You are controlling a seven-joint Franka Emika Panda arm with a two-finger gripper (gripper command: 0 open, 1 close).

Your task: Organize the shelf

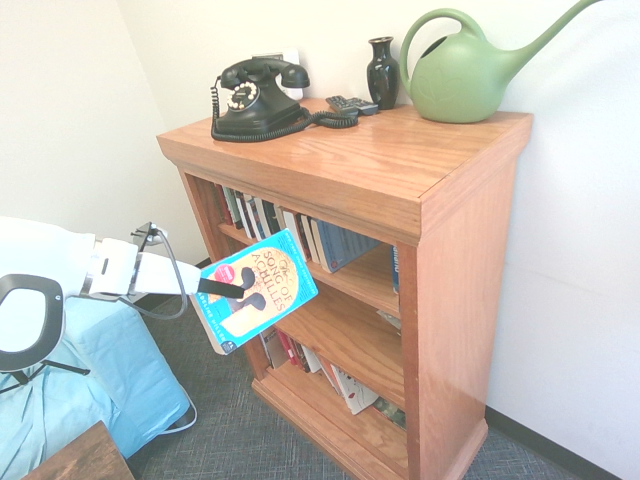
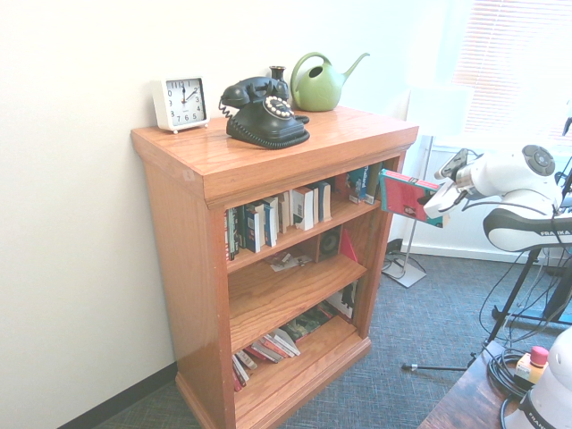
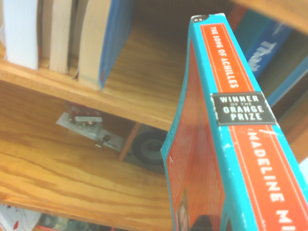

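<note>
The shelf (image 1: 470, 300) is a reddish-orange wooden bookcase with a thick top; it also shows in the second exterior view (image 2: 179, 268). My gripper (image 1: 248, 287) is shut on a turquoise paperback, "The Song of Achilles" (image 1: 285, 270). It holds the book tilted in the air, just in front of the upper shelf level. From the other side, the gripper (image 2: 435, 204) holds the book (image 2: 402, 195) at the shelf's right front corner. Up close, the book's orange-and-teal spine (image 3: 231, 144) points toward a gap beside upright books (image 3: 72, 38).
On top stand a black rotary phone (image 1: 258, 98), a dark vase (image 1: 382, 72), a green watering can (image 1: 462, 75), a remote (image 1: 352, 104) and a white clock (image 2: 180, 102). Upright books (image 2: 286, 213) fill the upper level; others lie slumped lower down (image 2: 268, 347). A blue-covered surface (image 1: 90, 380) lies under the arm.
</note>
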